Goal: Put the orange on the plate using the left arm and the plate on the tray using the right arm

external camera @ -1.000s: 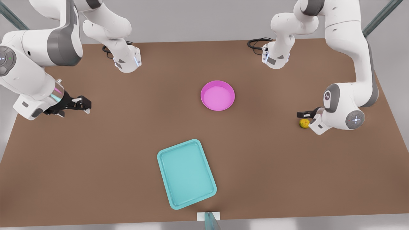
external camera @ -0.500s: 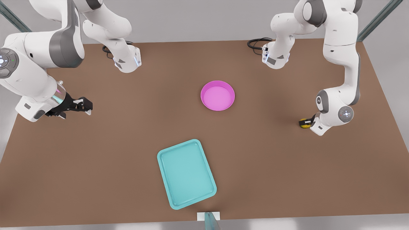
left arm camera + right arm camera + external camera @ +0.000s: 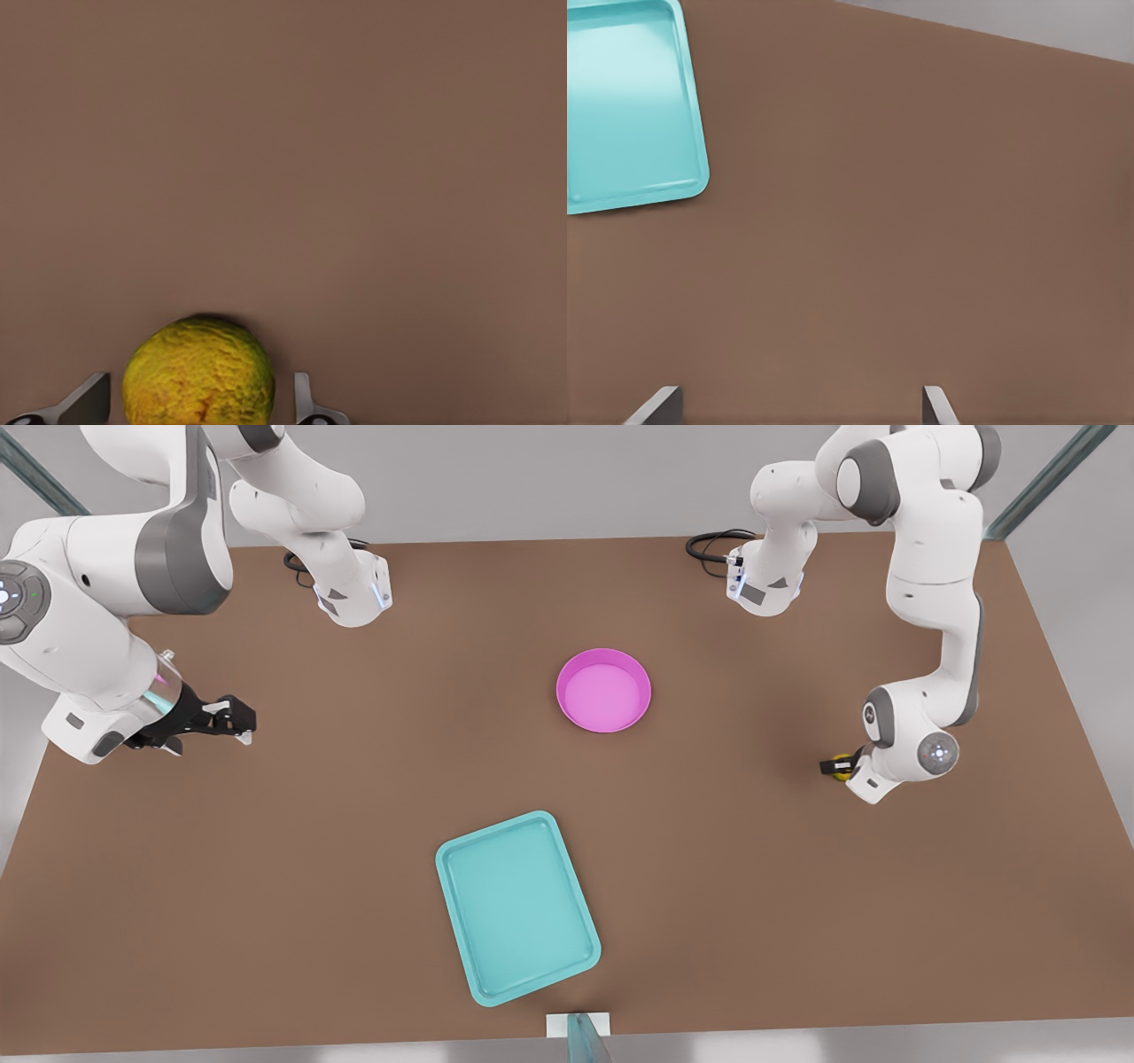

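The orange (image 3: 844, 771) rests on the brown table at the front view's right. My left gripper (image 3: 837, 765) has come down around it. In the left wrist view the bumpy yellow-orange fruit (image 3: 198, 372) sits between the two fingertips (image 3: 89, 400) with a gap on each side, so the left gripper (image 3: 197, 405) is open. The magenta plate (image 3: 603, 691) stands bare at the table's middle. The turquoise tray (image 3: 516, 908) lies near the front edge, and its corner (image 3: 629, 106) appears in the right wrist view. My right gripper (image 3: 237, 722) hovers open at the front view's left, holding nothing.
Both arm bases (image 3: 354, 598) (image 3: 762, 589) stand at the table's far edge, with cables beside them. A small white and grey fixture (image 3: 580, 1032) sits at the front edge, just past the tray. Bare brown tabletop separates plate, tray and orange.
The left arm has dropped lower over the orange, and its fingers now straddle the fruit. The right arm has hardly shifted. Plate and tray have not moved.
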`<state>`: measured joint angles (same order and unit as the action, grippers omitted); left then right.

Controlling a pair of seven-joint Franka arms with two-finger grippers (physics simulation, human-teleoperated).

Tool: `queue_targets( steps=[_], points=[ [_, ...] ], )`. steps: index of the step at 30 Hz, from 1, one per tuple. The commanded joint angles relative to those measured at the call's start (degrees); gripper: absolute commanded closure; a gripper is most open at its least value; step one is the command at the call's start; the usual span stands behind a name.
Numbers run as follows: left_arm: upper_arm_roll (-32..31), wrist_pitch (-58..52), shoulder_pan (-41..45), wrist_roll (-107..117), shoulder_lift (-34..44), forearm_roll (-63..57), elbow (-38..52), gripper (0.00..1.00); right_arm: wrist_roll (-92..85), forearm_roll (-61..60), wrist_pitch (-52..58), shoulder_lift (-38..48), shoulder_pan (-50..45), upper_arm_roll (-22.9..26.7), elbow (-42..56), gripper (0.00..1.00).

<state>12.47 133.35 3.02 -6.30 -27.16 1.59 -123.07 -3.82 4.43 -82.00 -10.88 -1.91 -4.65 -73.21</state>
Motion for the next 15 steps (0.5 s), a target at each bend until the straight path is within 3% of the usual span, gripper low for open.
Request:
queue_targets(
  steps=[1, 5, 7, 15],
  points=[
    [0.01, 0.25, -0.12, -1.78, -0.44, -0.10, 0.02, 0.00, -0.31, -0.04, 0.09, 0.07, -0.02, -0.01, 0.00, 0.00],
    [0.01, 0.33, -0.30, -1.78, -0.88, -0.10, 0.11, 0.03, -0.48, -0.04, 0.08, 0.07, -0.02, -0.01, 0.00, 0.00],
    [0.01, 0.33, -0.39, -1.87, -0.88, -0.10, 0.11, 0.28, -0.57, 0.05, 0.00, 0.07, -0.02, -0.01, 0.00, 0.00],
    [0.01, 0.16, -0.30, -1.96, 1.40, -0.10, 0.37, 0.28, -0.57, 0.05, 0.00, 0.07, -0.11, -0.01, 0.09, 0.00]
  ],
)
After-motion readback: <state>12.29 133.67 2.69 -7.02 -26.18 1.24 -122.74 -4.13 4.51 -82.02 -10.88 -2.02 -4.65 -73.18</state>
